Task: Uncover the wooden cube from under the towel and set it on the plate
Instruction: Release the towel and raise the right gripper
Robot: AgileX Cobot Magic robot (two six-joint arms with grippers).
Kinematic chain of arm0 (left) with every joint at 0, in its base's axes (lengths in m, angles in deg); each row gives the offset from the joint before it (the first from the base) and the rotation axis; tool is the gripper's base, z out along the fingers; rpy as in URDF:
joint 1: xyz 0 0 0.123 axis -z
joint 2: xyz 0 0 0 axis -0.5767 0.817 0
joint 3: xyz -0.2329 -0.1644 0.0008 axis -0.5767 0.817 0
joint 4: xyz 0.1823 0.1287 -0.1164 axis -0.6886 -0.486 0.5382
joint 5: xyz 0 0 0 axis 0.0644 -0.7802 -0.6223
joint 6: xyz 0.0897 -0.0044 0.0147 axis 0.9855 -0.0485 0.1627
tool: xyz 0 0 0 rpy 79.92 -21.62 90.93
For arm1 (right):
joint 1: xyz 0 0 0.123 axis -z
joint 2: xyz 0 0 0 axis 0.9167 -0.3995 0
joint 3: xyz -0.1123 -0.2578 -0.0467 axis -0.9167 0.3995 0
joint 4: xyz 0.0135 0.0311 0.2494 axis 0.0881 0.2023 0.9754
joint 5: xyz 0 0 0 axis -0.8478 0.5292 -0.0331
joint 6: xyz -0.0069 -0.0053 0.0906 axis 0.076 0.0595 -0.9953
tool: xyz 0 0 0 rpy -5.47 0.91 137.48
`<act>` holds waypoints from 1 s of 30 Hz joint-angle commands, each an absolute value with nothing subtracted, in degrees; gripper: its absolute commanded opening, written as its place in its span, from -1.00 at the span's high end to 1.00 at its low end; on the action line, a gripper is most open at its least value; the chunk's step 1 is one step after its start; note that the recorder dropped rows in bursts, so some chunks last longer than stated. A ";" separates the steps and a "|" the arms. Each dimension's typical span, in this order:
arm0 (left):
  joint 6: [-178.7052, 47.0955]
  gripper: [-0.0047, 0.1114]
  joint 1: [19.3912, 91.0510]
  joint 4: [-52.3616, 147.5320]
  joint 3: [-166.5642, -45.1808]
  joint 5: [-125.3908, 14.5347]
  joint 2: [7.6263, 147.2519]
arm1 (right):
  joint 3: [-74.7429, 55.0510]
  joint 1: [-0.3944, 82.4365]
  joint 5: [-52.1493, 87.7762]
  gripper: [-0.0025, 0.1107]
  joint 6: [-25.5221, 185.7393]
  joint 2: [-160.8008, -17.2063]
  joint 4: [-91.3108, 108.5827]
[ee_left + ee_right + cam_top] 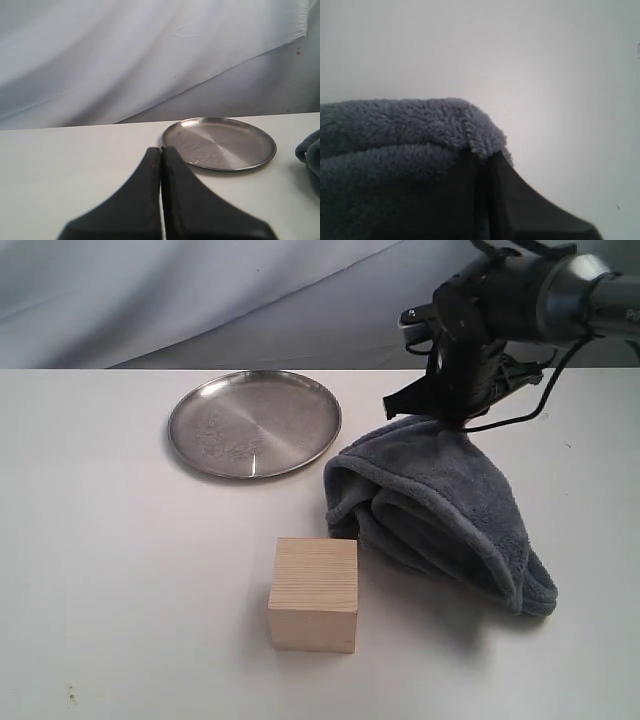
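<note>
The wooden cube (314,594) stands uncovered on the white table near the front, just left of the towel. The grey plush towel (450,508) lies bunched to its right, its far corner lifted by my right gripper (447,412), which is shut on the towel. In the right wrist view the towel (405,135) is pinched at the tips of my right gripper (481,156). The steel plate (255,424) sits behind the cube with nothing on it. My left gripper (161,150) is shut and holds nothing; it is high over the table, with the plate (220,143) ahead of it.
A pale cloth backdrop (200,300) hangs behind the table. The white tabletop (120,570) stretches bare to the left of the cube and the plate. My left arm does not show in the exterior view.
</note>
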State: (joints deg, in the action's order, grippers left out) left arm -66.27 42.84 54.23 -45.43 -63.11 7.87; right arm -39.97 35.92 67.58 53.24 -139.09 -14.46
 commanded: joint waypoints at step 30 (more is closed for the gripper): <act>-66.41 0.92 43.12 54.33 -45.18 -62.99 7.63 | -40.37 39.13 77.24 -0.90 52.95 -140.27 -11.89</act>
